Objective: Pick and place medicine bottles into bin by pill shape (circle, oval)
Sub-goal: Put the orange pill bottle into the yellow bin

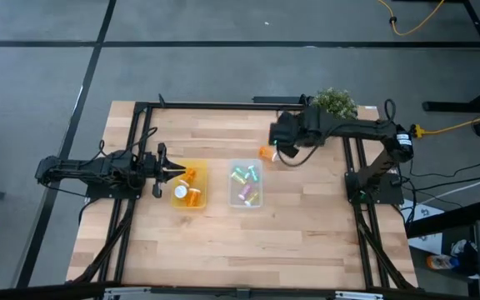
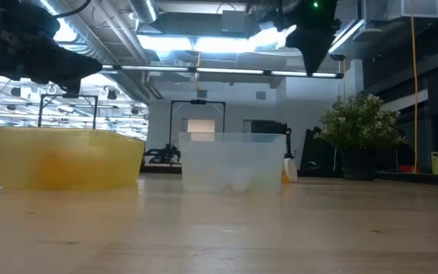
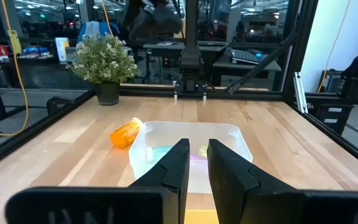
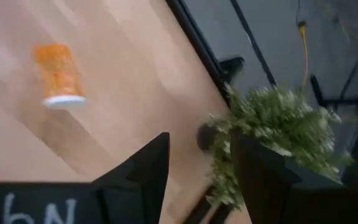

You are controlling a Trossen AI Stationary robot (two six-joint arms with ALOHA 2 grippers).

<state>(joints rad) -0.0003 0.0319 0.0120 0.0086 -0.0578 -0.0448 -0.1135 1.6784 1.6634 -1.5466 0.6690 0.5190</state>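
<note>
On the wooden table [image 1: 223,242] sit two small trays side by side near the middle of the overhead picture: the yellow tray [image 1: 188,186] on the left with orange bottles [image 1: 192,195] inside, and the clear tray [image 1: 245,184] on the right with pale green-teal bottles [image 1: 242,174] in it. One orange bottle [image 1: 267,152] lies on its side on the bare wood just up and to the right of the clear tray, white cap showing. The right gripper [image 1: 283,146] hovers above the table beside that bottle, right of centre; its fingers stand partly apart with nothing between them. The left gripper [image 1: 170,169] is at the yellow tray's left edge, fingers nearly together, holding nothing. A potted plant [image 1: 335,102] stands at the table's upper right.
</note>
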